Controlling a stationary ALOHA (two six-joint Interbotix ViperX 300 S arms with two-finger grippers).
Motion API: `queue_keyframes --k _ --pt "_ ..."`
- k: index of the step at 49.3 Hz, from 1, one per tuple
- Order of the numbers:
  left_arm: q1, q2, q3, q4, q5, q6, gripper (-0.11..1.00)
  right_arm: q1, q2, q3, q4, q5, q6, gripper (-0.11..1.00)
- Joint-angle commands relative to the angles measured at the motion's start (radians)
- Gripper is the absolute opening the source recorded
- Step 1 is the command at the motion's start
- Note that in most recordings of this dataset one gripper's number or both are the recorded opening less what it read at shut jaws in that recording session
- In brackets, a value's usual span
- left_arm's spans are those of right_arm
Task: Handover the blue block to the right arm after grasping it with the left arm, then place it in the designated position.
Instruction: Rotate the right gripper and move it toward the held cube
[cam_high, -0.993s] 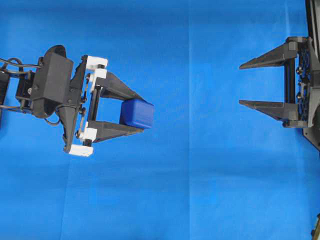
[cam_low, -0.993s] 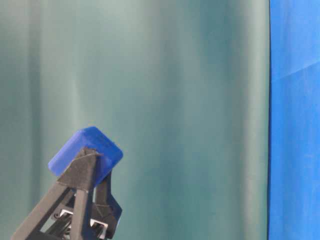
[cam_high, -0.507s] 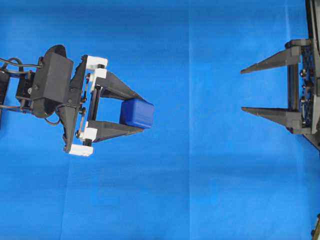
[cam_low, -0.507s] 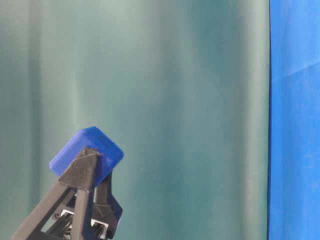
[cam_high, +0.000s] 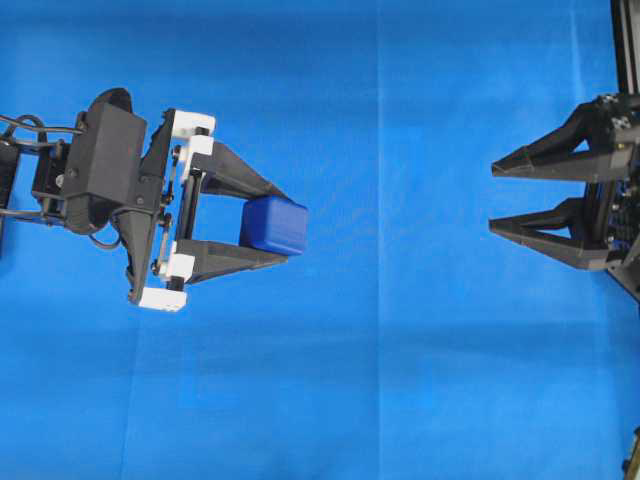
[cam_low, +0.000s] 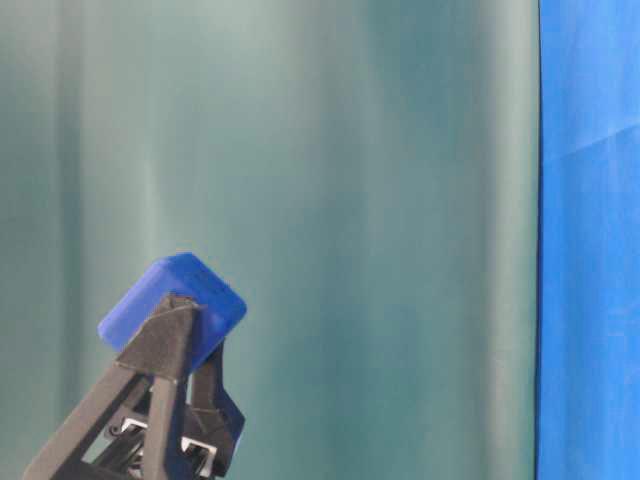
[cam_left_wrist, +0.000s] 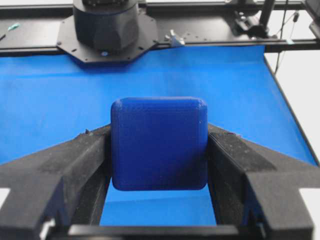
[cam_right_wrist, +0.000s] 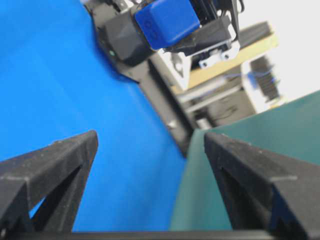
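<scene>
So far only the grasp is done: the small dark-blue cube (cam_high: 274, 226) sits pinched between the white-trimmed black left gripper's (cam_high: 283, 224) fingers, while the black right gripper (cam_high: 494, 198), spread wide and empty, remains well apart from the cube, leaving handover and placement.

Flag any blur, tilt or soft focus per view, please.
Overhead: sharp, evenly lit; soft shadows on the blue cloth. Table-level: blue block crisp, teal backdrop soft. Left wrist: block sharp between the left gripper fingers. Right wrist: frame tilted, right gripper fingers near and soft, background beyond the block blurred and bright.
</scene>
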Motion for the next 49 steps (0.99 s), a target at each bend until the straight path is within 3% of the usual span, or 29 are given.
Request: queue_keyframes --k 1,10,24,31,49 --pt "0.003 -0.018 -0.012 -0.002 -0.012 -0.002 0.48 0.003 0.006 -0.026 -0.074 -0.008 -0.012 0.96" --pt "0.008 -0.018 -0.012 -0.002 -0.012 -0.003 0.48 0.005 0.021 -0.025 -0.245 -0.008 -0.037 0.96" --pt "0.018 -0.018 -0.012 -0.002 -0.012 -0.006 0.48 0.005 0.032 -0.025 -0.410 -0.008 -0.040 0.96" --pt "0.017 -0.018 -0.012 -0.002 -0.012 -0.006 0.48 0.005 0.034 -0.026 -0.437 -0.008 -0.040 0.96" --pt "0.017 -0.020 -0.011 -0.002 -0.012 -0.008 0.48 0.005 0.034 -0.028 -0.439 -0.008 -0.040 0.96"
